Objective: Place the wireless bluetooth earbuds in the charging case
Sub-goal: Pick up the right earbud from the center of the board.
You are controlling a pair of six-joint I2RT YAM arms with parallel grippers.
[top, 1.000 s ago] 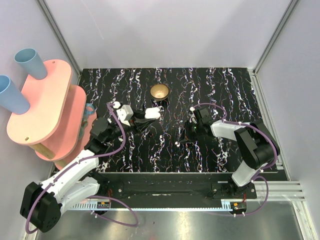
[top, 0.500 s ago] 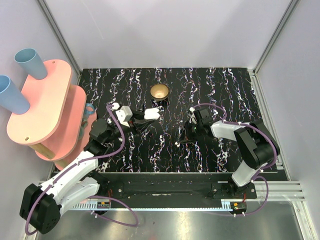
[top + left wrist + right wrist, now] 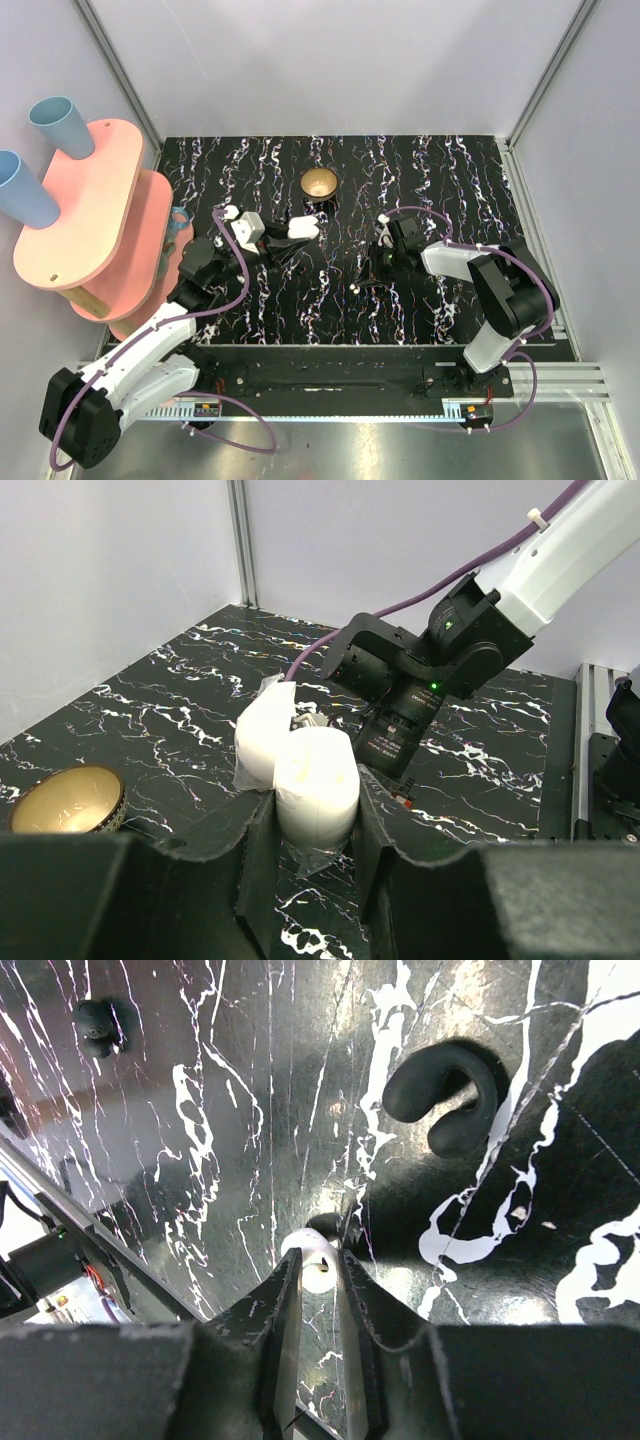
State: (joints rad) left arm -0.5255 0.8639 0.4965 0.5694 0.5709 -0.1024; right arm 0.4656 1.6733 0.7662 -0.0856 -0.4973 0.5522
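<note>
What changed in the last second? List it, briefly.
The left gripper, shut on the case, held still. The right gripper held still too, its fingers part open at an earbud. The bowl stayed put.

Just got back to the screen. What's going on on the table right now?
The left gripper is clamped on the case, which it holds with the lid hinged open, facing the right arm. The right gripper is down at the table, fingers part open at one white earbud. That earbud looks to be at the surface, not yet lifted. The other earbud isn't visible, and I can't see inside the case.
</note>
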